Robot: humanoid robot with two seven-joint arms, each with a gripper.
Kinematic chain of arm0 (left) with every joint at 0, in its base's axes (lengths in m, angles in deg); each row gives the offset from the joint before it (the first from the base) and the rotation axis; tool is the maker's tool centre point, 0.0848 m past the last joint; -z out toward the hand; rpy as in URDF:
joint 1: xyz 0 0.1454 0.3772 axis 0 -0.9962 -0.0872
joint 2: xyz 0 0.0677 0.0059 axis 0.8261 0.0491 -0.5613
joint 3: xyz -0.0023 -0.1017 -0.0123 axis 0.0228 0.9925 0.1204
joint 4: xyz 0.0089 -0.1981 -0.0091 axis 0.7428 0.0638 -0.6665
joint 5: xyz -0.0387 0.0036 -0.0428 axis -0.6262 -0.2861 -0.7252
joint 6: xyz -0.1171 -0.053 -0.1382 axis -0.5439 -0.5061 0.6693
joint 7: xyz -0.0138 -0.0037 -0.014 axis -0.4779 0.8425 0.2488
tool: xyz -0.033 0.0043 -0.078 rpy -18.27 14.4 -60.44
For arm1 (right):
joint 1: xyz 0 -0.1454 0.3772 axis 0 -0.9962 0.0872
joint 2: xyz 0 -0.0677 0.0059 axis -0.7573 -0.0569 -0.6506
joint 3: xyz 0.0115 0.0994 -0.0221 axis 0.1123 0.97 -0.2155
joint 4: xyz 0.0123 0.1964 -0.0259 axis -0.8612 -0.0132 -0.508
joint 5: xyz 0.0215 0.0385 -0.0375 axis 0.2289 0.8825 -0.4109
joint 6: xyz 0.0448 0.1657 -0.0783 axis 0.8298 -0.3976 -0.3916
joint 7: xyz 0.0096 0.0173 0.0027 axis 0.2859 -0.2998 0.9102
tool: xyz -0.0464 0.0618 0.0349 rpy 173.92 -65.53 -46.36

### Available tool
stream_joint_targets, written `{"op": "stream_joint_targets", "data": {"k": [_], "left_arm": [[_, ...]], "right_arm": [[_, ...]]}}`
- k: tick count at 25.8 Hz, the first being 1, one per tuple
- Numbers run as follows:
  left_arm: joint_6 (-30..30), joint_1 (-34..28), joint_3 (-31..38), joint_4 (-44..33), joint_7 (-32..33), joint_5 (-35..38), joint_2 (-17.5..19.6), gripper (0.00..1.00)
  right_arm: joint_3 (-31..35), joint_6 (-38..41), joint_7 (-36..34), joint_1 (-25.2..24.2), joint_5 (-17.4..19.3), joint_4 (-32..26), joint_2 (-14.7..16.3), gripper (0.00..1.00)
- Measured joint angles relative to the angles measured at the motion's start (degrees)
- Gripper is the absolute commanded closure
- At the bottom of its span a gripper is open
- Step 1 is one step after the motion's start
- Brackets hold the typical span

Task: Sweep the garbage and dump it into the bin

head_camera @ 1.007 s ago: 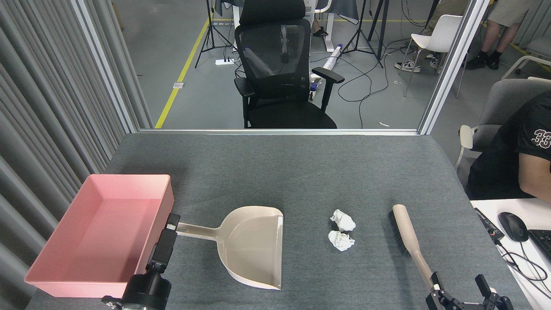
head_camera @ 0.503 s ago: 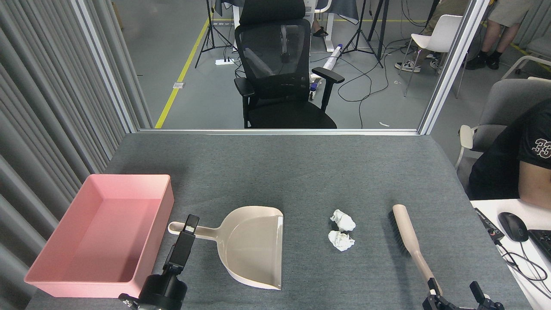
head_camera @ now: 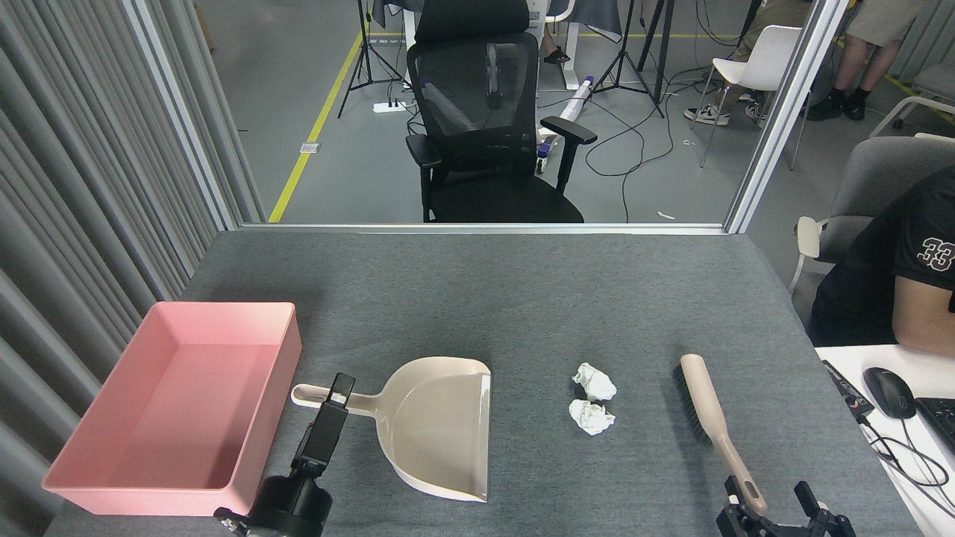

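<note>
Grey table: paper wads (head_camera: pixel 593 399) unswept at centre, pink bin (head_camera: pixel 112 477) empty lower left; both grippers, left (head_camera: pixel 334 395) and right (head_camera: pixel 772 507), spread, holding nothing.

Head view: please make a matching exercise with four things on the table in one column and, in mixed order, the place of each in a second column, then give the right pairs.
Things:
1. bin
2. dustpan
3. paper wads
4. brush

Places:
A. between the dustpan and the brush
B. at the left edge of the table
C. farthest right, handle end at the right gripper
D. just right of the bin, handle by the left gripper

Pairs: 1-B, 2-D, 3-A, 4-C
</note>
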Motion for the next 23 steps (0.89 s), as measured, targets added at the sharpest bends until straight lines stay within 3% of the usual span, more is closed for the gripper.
{"op": "stream_joint_targets", "data": {"k": [13, 23], "left_arm": [[0.5, -0.1, 0.0, 0.0, -0.3, 0.2, 0.0, 0.01], [0.8, -0.1, 0.0, 0.0, -0.3, 0.5, 0.0, 0.01]], "right_arm": [[-1.3, -1.4, 0.1, 0.5, -0.2, 1.2, 0.1, 0.01], [-2.8, -2.4, 0.2, 0.4, -0.9, 2.4, 0.2, 0.13]]}}
